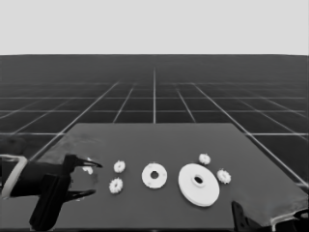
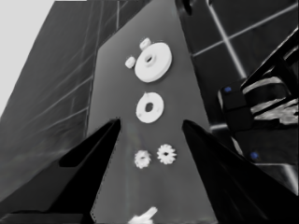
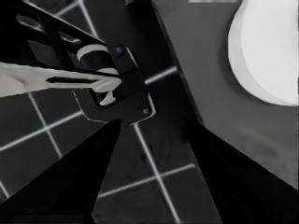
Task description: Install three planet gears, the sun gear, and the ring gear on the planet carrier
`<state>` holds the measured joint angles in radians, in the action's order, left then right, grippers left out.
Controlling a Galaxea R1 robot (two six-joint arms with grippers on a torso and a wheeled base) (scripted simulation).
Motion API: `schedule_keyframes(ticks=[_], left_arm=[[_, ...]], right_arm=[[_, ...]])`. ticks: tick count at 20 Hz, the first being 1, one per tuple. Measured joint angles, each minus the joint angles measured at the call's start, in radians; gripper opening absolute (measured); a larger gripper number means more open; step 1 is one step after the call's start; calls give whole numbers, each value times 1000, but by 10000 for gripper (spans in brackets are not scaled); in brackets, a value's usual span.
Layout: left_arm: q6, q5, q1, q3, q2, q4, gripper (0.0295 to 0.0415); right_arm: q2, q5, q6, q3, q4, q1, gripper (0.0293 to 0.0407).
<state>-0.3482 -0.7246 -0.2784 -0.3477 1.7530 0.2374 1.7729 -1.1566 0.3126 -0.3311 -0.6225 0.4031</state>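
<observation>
The smaller round part point(image 1: 154, 175) lies flat at the table's middle, and the larger round part point(image 1: 198, 184) lies just to its right. Two gears point(image 1: 119, 166) point(image 1: 116, 185) rest left of the smaller part. Two more gears point(image 1: 204, 158) point(image 1: 223, 176) lie behind and to the right of the larger part. My left gripper point(image 1: 94, 179) waits open over the table's left end, above the thin white piece point(image 1: 88, 169), holding nothing. In the left wrist view the fingers point(image 2: 93, 154) frame two gears. My right gripper point(image 3: 152, 123) is open at the table's corner.
The right arm point(image 1: 241, 217) stays parked at the lower right corner. The larger round part point(image 3: 266, 51) looms big in the right wrist view. The dark thing with blue lights point(image 3: 117, 79) point(image 2: 252, 102) in each wrist view is my other gripper. The floor's grid surrounds the table.
</observation>
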Motion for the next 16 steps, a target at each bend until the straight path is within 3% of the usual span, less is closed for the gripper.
schedule_keyframes(ticks=[1, 2, 3, 4, 5, 6, 7, 8, 9, 13, 14, 15, 16], left_arm=[[-1, 20, -26, -28, 1, 30, 297], [-2, 31, -42, -46, 1, 47, 314], [-2, 38, -51, -56, 2, 58, 346], [484, -414, -19, -40, 206, 541, 376], [984, -910, -13, -91, 482, 456, 394], [1427, -933, -13, -253, 637, 148, 404], [1608, -916, 3, -403, 672, -37, 398], [1682, -889, 19, -513, 683, -141, 391], [1715, -873, 30, -586, 690, -201, 388], [1739, -855, 47, -694, 703, -277, 385], [1746, -822, 216, -693, 702, -78, 385], [1724, -798, 360, -735, 713, 39, 385], [1696, -775, 435, -785, 728, 99, 385]], right_arm=[[-6, -10, 1, -23, -31, -20, 308], [-9, -15, 2, -37, -49, -32, 337], [-11, -19, 3, -45, -60, -39, 368], [-12, -21, 3, -50, -66, -43, 380], [-13, -22, 3, -52, -70, -45, 383], [-13, -23, 3, -54, -72, -47, 384], [-13, -23, 3, -55, -73, -47, 384], [-14, -23, 3, -55, -74, -48, 384], [-14, -23, 3, -55, -75, -48, 385], [-14, -23, 3, -56, -75, -48, 385], [-14, -23, 3, -56, -75, -48, 385], [-14, -23, 3, -56, -75, -48, 385], [-14, -23, 3, -56, -75, -48, 385]])
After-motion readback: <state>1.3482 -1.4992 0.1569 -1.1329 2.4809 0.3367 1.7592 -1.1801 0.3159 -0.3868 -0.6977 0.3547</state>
